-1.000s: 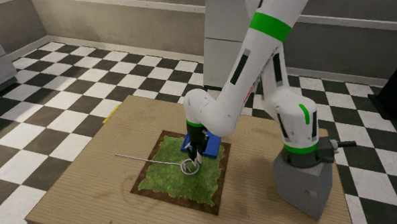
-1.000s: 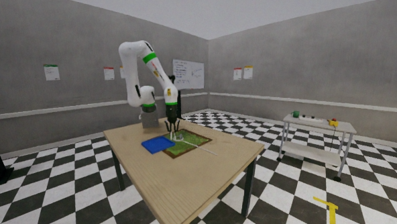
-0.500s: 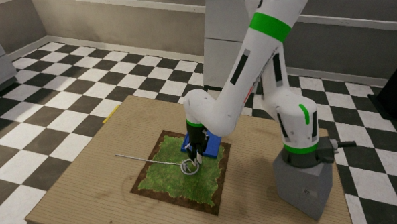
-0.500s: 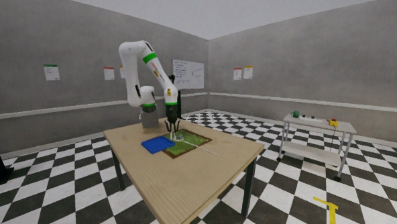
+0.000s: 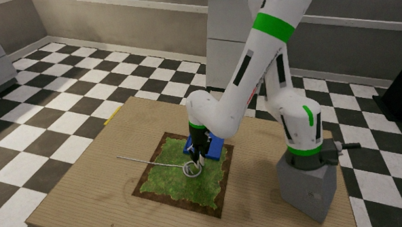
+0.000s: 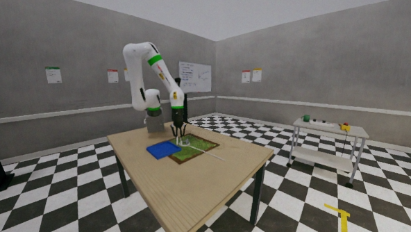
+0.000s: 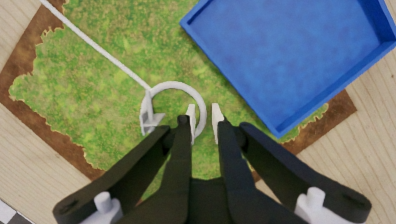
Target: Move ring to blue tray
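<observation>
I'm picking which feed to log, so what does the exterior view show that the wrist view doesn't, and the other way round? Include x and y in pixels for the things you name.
Only the exterior view: the arm's white links [image 6: 137, 83], a whiteboard [image 6: 203, 77] and a wheeled cart [image 6: 321, 157] bearing a green mug [image 6: 306, 118].

Only the wrist view: a gap between each fingertip and the ring's band, which passes between them.

Both: the gripper [image 6: 180, 143] [image 7: 203, 113], the ring [image 6: 186, 144] [image 7: 172, 85], the blue tray [image 6: 163, 149] [image 7: 300, 60] and the grass-patterned mat [image 6: 196, 153] [image 7: 107, 107].

No discernible change from the earlier pictures.
</observation>
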Motion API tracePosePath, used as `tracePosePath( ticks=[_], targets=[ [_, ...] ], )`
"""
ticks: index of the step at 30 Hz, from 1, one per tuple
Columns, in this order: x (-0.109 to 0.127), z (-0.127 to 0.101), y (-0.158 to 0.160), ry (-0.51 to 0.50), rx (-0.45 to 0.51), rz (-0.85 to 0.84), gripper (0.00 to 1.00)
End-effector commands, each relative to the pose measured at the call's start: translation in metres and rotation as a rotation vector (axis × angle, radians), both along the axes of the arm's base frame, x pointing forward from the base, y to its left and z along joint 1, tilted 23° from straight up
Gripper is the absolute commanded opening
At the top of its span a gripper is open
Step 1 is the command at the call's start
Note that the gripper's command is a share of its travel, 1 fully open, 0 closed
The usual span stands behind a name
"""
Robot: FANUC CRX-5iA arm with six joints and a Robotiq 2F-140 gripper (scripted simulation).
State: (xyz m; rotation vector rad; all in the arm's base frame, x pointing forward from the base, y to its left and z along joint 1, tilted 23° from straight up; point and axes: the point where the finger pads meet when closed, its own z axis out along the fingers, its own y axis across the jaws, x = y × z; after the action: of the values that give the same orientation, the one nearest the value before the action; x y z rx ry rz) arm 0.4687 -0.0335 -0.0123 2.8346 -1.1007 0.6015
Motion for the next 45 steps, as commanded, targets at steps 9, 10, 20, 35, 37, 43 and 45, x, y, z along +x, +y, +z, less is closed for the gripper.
tracePosePath(
  ticks=[9,10,20,35,37,43,45],
  targets=[
    [0.0004,0.0005,0.0002,-0.001,0.0,0.0,0.24],
    [0.0004,0.0005,0.0002,-0.001,0.0,0.0,0.24],
    [0.0004,0.0005,0.0002,-0.001,0.0,0.0,0.1],
    [0.0004,0.0005,0.0002,-0.001,0.0,0.0,0.1],
    [0.0004,0.0005,0.0002,-0.001,0.0,0.0,0.1],
    [0.0004,0.0005,0.0002,-0.001,0.0,0.0,0.1],
    [0.0004,0.0005,0.0002,-0.001,0.0,0.0,0.1]
  ],
)
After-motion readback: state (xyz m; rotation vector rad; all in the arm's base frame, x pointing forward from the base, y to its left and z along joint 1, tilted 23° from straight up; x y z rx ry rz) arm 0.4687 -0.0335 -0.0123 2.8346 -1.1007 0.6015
